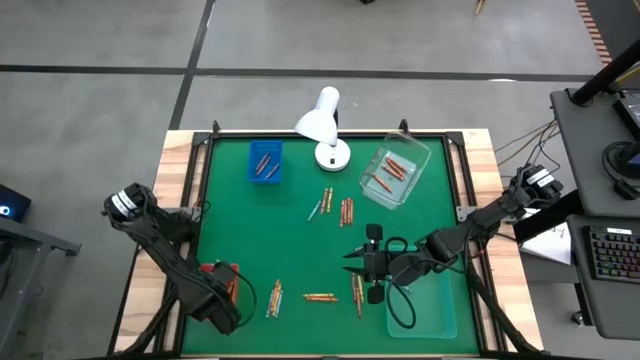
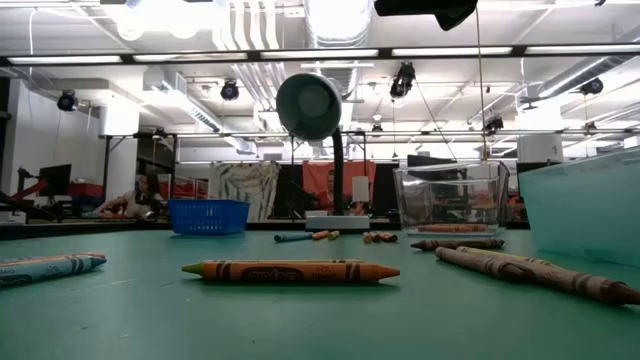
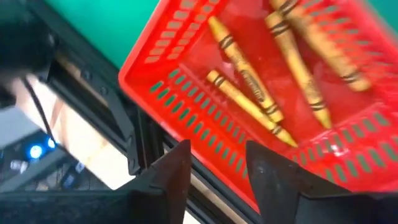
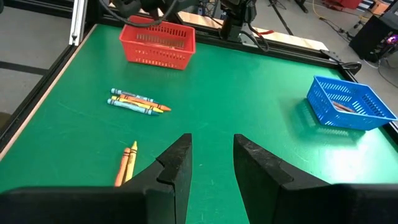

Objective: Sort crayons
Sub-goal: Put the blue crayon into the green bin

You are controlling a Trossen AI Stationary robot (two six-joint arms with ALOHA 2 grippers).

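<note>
White lamp (image 1: 322, 125) at far edge; blue basket (image 1: 266, 162) left, clear bin (image 1: 419, 160) right

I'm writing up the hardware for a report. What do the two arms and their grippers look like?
Both arms are dark, nearly black, built from jointed tubular links. The left arm and right arm each have a lighter grey joint near the base. The right gripper has two black fingers with a black cable looping beside it. In the wrist views, the fingers look broad, angular and matte black.
</note>
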